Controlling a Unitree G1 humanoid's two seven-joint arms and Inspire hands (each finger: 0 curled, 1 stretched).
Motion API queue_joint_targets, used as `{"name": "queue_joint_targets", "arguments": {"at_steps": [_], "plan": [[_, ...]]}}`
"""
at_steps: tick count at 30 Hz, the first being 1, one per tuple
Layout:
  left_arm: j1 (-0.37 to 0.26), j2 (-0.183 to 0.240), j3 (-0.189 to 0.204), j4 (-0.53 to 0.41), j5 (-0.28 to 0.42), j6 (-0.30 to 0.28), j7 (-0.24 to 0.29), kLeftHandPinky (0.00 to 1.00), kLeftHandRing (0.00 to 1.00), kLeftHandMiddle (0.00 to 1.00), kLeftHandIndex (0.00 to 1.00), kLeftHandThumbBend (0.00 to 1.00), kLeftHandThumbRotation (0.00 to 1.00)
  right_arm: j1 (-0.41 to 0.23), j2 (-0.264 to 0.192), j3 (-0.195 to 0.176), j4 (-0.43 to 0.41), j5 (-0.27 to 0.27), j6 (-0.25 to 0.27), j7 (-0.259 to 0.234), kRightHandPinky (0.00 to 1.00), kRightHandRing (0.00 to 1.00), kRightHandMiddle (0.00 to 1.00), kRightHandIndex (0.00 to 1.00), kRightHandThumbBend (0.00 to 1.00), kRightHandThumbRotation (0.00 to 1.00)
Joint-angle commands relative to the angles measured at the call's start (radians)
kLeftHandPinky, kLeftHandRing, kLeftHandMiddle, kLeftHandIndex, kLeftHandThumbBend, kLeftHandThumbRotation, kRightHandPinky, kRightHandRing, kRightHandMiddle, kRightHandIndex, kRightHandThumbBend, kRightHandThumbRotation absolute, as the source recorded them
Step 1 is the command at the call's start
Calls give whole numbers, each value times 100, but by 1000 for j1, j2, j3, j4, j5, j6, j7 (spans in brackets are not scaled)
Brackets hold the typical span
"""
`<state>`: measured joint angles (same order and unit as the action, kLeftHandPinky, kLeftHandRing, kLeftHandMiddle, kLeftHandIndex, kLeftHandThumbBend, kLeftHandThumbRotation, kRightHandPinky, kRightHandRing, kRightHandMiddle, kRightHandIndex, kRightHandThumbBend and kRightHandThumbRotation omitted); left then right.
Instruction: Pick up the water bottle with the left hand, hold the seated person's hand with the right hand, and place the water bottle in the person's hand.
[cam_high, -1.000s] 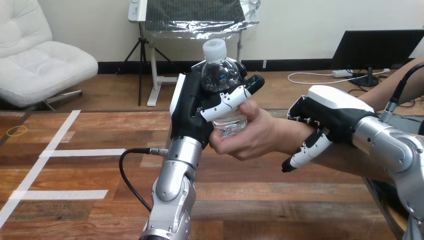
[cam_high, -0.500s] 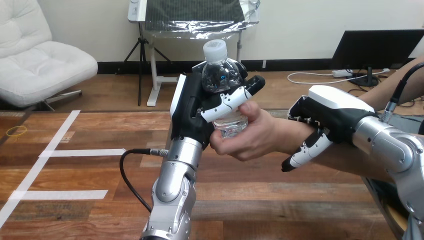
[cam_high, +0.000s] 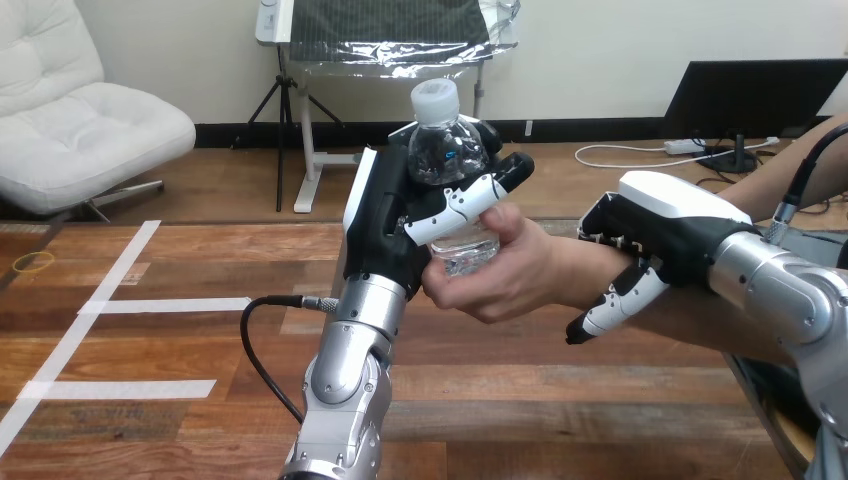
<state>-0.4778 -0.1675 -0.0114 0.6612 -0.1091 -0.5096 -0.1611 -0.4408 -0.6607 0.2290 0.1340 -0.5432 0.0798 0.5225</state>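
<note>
Head view: capped water bottle upright; left hand, person's hand gripping.

Two robot hands: left hand, right hand. One water bottle inside the left fingers. One person's hand just below them.
</note>
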Motion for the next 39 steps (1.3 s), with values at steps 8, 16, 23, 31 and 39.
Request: {"name": "queue_joint_targets", "arguments": {"at_steps": [8, 16, 23, 31, 39], "plan": [[12, 6, -45, -34, 89, -23, 24, 55, 66, 69, 65, 82, 73, -51, -45, -5, -25, 13, -20, 80, 35, 46, 54, 57, 94, 45], [21, 29, -38, -44, 119, -41, 34, 81, 79, 78, 72, 85, 87, -45, -52, -21, -44, 44, 8, 146, 48, 61, 67, 71, 99, 60], [39, 47, -30, -71, 110, -41, 20, 95, 86, 83, 78, 90, 94, -26, -60, -41, -56, 86, 14, 167, 55, 69, 75, 78, 100, 65], [67, 70, -25, -118, 104, -28, 7, 99, 91, 87, 83, 93, 98, 3, -61, -71, -68, 135, 18, 164, 60, 74, 80, 83, 100, 69], [106, 84, -17, -177, 73, 0, -14, 100, 93, 89, 87, 98, 99, 46, -51, -114, -69, 193, -10, 131, 61, 76, 83, 86, 100, 72]]}}
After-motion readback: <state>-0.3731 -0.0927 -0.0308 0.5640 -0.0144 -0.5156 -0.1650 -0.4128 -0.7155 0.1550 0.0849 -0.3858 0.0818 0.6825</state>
